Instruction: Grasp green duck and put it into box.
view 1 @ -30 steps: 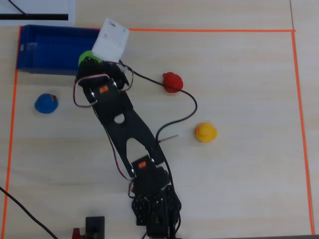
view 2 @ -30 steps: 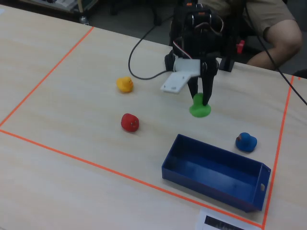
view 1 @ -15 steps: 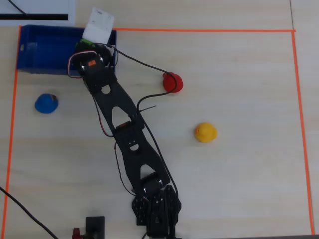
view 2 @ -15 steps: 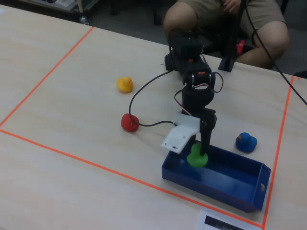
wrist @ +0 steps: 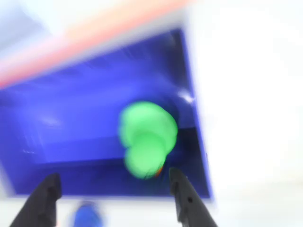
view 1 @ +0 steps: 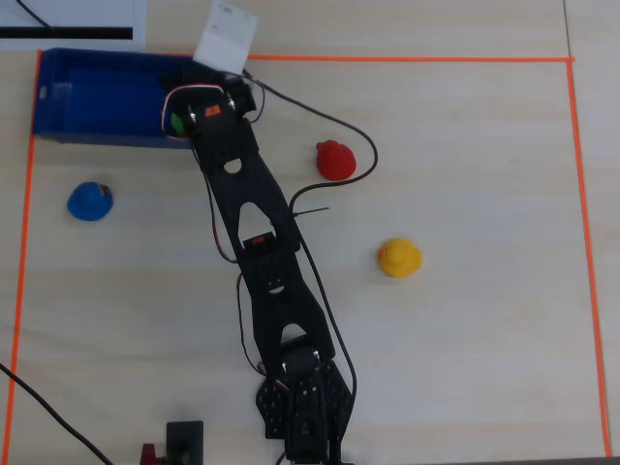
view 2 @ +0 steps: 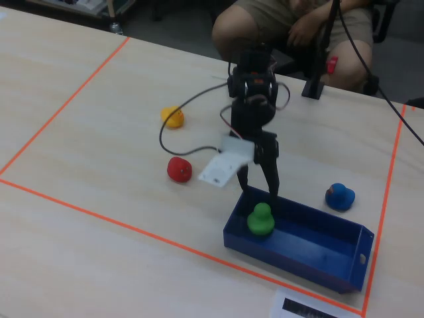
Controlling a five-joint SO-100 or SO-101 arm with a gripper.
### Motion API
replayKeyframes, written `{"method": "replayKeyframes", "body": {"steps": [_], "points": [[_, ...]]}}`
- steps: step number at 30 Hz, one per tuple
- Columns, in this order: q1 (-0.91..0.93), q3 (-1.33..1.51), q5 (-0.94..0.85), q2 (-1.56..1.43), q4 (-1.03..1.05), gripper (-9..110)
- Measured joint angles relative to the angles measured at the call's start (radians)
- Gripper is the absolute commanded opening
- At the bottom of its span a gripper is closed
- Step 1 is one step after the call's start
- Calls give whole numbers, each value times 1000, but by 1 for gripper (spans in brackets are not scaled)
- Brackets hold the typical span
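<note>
The rounded, smooth green duck [view 2: 261,219] is seen lying inside the shallow, low-walled blue plastic box [view 2: 318,255], at one end. The black gripper [view 2: 258,191] is held spread apart above it, nothing grasped.

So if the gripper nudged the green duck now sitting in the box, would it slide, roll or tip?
The green duck looks rounded and smooth, so it would probably rock or slide rather than stay put. It likely weighs little, being small beside the box. The open gripper above it could easily knock it over.

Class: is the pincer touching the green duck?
Apart. The wrist view shows the pincer open, the green duck lying free in the box beyond both fingertips.
</note>
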State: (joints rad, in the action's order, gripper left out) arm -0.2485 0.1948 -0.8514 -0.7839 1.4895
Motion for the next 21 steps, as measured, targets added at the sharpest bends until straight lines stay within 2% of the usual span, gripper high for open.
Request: {"method": "replayKeyframes", "body": {"steps": [7, 13, 17, 21], "points": [[74, 499, -74, -738, -60, 0], [156, 1118, -244, -1394, -138, 0], [172, 1594, -296, -1715, -238, 0], [172, 2031, -307, -1913, -347, 0]]}}
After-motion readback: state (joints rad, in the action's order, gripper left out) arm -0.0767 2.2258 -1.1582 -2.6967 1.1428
